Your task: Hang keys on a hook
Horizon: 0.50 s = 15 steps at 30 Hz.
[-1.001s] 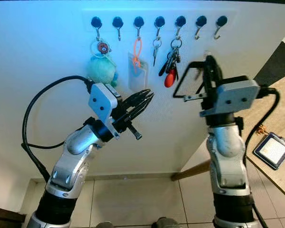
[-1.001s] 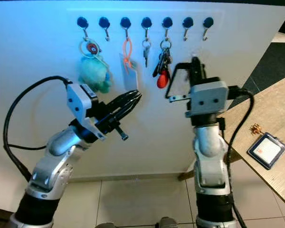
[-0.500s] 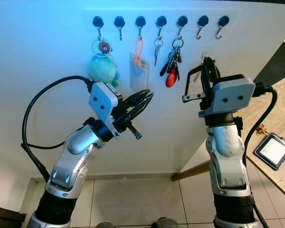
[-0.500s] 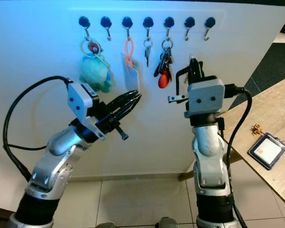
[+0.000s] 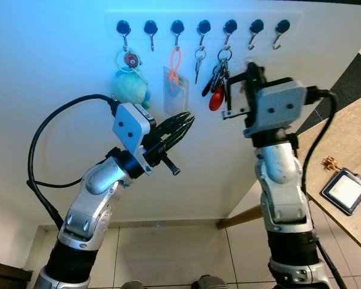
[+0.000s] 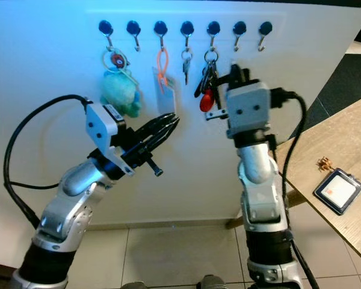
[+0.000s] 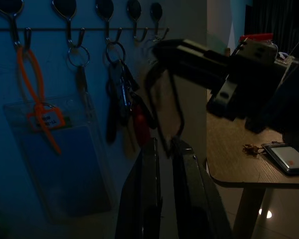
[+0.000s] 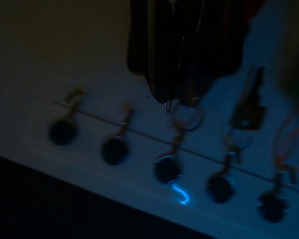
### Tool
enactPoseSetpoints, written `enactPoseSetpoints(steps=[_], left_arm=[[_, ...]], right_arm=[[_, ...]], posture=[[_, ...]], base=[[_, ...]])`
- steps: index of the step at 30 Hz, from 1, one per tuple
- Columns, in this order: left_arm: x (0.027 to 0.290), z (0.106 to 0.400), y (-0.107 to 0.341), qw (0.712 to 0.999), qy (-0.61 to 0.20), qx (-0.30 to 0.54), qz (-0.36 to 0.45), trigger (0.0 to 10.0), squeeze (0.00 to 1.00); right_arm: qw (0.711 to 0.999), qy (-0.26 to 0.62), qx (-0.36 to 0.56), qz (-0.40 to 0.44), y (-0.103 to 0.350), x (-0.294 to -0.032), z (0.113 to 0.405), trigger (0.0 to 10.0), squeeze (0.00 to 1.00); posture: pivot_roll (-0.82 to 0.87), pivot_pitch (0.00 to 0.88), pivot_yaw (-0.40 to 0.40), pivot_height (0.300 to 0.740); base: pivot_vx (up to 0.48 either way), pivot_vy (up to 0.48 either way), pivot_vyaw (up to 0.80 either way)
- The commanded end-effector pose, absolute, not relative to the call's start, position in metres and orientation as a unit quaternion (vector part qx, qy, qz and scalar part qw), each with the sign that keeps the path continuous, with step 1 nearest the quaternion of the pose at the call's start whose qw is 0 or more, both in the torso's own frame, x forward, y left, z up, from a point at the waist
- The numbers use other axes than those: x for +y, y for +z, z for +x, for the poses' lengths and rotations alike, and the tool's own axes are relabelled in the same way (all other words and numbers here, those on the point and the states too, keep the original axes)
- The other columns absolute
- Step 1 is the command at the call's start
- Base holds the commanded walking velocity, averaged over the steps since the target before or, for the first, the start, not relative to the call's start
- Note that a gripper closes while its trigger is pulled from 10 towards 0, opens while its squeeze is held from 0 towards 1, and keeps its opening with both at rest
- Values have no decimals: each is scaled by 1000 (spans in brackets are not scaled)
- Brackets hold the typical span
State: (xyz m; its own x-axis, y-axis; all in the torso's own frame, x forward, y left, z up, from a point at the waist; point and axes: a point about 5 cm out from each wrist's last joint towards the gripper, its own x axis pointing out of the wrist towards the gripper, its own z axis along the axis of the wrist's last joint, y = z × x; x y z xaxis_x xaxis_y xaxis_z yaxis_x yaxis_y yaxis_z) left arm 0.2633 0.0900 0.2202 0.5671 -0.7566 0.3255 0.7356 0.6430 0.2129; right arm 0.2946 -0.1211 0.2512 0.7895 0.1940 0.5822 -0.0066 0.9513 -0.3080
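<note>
Right gripper [image 5: 248, 67]: raised to the wall, fingertips just beside the bunch of keys [image 5: 216, 78] on its right side. The frame is blurred at the fingers; whether they are apart or closed cannot be told, and no grasp on anything can be confirmed. In the right wrist view the dark fingers [image 8: 182, 45] point at the hook rail, their tips just over a key ring [image 8: 185, 115] hanging from one hook (view is dim and soft).

Left gripper [image 5: 179, 127]: held off the wall below the row of hooks, fingers drawn almost together with only a thin slit between them, nothing held. In the left wrist view its two fingers [image 7: 145, 196] run nearly parallel, pointing toward the hanging keys.

Keys: the bunch with a red fob [image 5: 215, 100] hangs from the fifth hook [image 5: 230, 27] counting from the robot's left. A single small key [image 5: 197, 63] hangs from the fourth hook.

Rest of rail: a teal plush charm [image 5: 130, 88] on the first hook, second hook bare, a clear badge holder [image 5: 174, 90] on an orange loop on the third, and the sixth and seventh hooks [image 5: 282, 27] bare.

Surroundings: white wall, tiled floor [image 5: 168, 253] below. A wooden table [image 5: 355, 150] stands to the right, with a card holder [image 5: 346, 190] and a small metal item [image 5: 330, 162] beside it.
</note>
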Motion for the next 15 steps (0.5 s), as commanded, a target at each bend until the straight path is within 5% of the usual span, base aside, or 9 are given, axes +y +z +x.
enactPoseSetpoints(steps=[1,15], left_arm=[[87,261,221,881,-428,-199,31,10000,0],[85,259,222,878,-434,-197,33,10000,0]], right_arm=[[940,62,-303,-143,244,-120,296,10000,0],[938,116,-294,-143,239,-105,292,10000,0]], posture=[[15,97,-40,740],[21,122,-42,740]], base=[[0,0,0],[0,0,0]])
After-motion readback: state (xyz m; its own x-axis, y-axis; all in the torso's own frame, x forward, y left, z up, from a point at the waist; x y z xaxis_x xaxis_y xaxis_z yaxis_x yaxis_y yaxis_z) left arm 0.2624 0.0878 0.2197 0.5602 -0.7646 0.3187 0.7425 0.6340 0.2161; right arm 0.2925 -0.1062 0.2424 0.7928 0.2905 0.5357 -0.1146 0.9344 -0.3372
